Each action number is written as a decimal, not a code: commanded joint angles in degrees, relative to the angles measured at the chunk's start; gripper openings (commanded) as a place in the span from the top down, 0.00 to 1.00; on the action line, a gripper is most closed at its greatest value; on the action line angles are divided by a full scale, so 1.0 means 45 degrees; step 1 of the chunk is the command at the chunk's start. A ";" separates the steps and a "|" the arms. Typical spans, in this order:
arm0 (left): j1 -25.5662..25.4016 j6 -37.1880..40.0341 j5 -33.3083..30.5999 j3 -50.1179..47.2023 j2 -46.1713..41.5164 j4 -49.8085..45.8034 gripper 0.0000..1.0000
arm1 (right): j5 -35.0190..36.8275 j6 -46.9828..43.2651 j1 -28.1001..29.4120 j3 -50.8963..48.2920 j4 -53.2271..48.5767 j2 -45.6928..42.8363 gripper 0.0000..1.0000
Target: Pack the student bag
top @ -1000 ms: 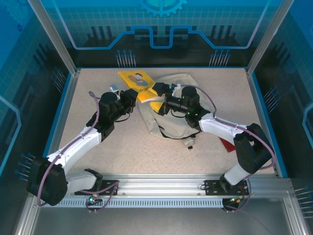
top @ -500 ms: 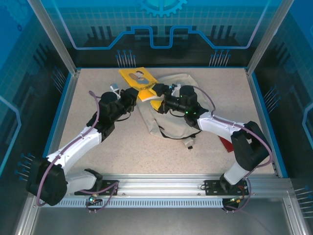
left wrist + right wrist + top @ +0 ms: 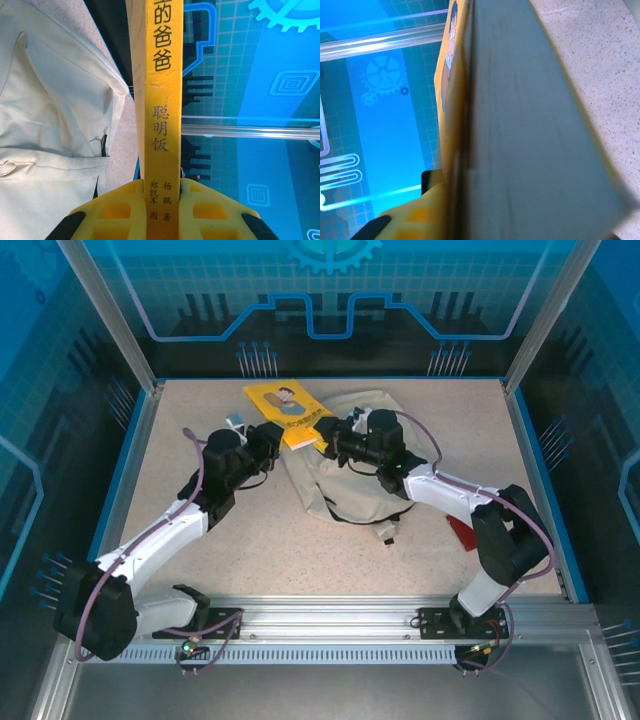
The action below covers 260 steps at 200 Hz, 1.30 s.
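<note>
Packing looks barely begun. The student bag (image 3: 352, 488) lies slumped mid-table (image 3: 250, 550), and I can't see its opening. The yellow book (image 3: 284, 408) is outside it, at the bag's far-left edge. Left end effector (image 3: 162, 192) pinches the book's spine. Right end effector (image 3: 333, 436) is at the book's near corner, one finger (image 3: 415, 215) against the cover. I can't tell if it's clamped. Left to do: get the book inside.

One yellow book (image 3: 280, 402), one student bag (image 3: 352, 485), two robot arms (image 3: 165, 530) (image 3: 455, 495), one red object (image 3: 462, 532)
</note>
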 commanded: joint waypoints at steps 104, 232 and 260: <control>-0.0434 0.8489 0.0578 0.3346 -0.0322 -0.9890 0.19 | 0.3264 -1.0737 -0.2933 0.1117 -1.0106 -0.5428 0.99; -0.6058 0.9170 -0.2149 0.9140 0.7386 -1.1970 0.24 | 0.1494 -1.2653 -0.8777 0.0510 -1.4707 -0.7539 0.98; -0.7148 1.0031 -0.3453 1.0951 0.9134 -1.3293 0.25 | 0.1255 -1.2570 -0.9221 0.0203 -1.4798 -0.7661 0.98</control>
